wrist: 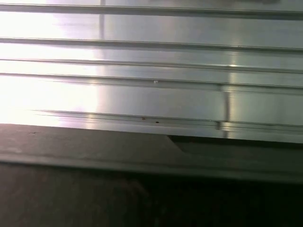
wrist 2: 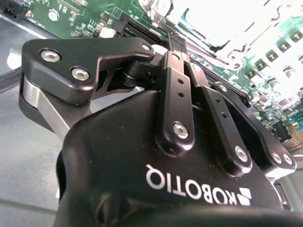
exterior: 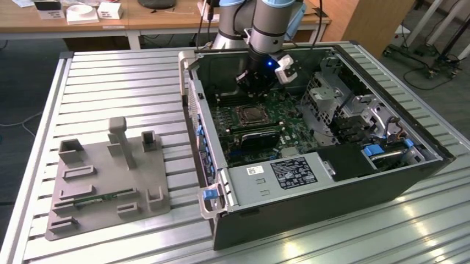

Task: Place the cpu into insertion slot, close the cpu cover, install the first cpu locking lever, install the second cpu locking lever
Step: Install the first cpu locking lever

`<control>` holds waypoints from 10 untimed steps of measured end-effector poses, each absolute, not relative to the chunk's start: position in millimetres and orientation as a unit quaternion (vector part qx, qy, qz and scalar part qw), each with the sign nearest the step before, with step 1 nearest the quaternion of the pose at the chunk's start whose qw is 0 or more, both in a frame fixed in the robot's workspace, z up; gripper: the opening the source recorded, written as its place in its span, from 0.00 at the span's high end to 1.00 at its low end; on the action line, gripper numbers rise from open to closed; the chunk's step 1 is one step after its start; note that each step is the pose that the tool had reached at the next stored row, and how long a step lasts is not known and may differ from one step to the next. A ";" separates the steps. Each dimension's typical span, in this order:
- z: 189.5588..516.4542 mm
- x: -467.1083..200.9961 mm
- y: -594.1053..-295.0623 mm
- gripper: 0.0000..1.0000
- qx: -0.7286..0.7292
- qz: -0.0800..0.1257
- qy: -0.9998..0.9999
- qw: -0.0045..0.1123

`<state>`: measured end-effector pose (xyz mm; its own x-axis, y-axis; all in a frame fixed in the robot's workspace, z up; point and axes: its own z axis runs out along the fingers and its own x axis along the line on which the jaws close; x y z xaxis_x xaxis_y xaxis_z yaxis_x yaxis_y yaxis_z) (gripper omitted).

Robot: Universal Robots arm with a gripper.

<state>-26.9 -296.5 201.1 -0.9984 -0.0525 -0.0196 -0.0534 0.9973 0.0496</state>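
Observation:
In the exterior view my black gripper (exterior: 252, 83) hangs inside the open computer case (exterior: 331, 192), just above the green motherboard (exterior: 283, 110). It sits slightly behind the processor socket. There the cpu cover (exterior: 240, 113) appears to lie flat as a silvery frame. A dull square in its window looks like the cpu (exterior: 252, 116). In the second wrist view the two black fingers (wrist 2: 177, 90) run together to a shut tip, with nothing seen between them. They point at the glaring bright socket (wrist 2: 208, 23). I cannot make out the locking levers.
A grey fixture block (exterior: 103, 176) with a green memory stick (exterior: 96, 198) lies on the slatted aluminium table (exterior: 118, 71) at the exterior view's left. Inside the case are a labelled grey box (exterior: 294, 173) and drive cages (exterior: 345, 104). The first wrist view shows table slats (wrist: 151, 56) beyond a dark case edge.

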 end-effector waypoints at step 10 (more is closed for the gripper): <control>201.1 -26.9 -296.1 0.90 -0.027 0.020 0.999 0.009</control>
<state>-26.9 -296.1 201.1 -0.9984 -0.0528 -0.0191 -0.0535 0.9978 0.0392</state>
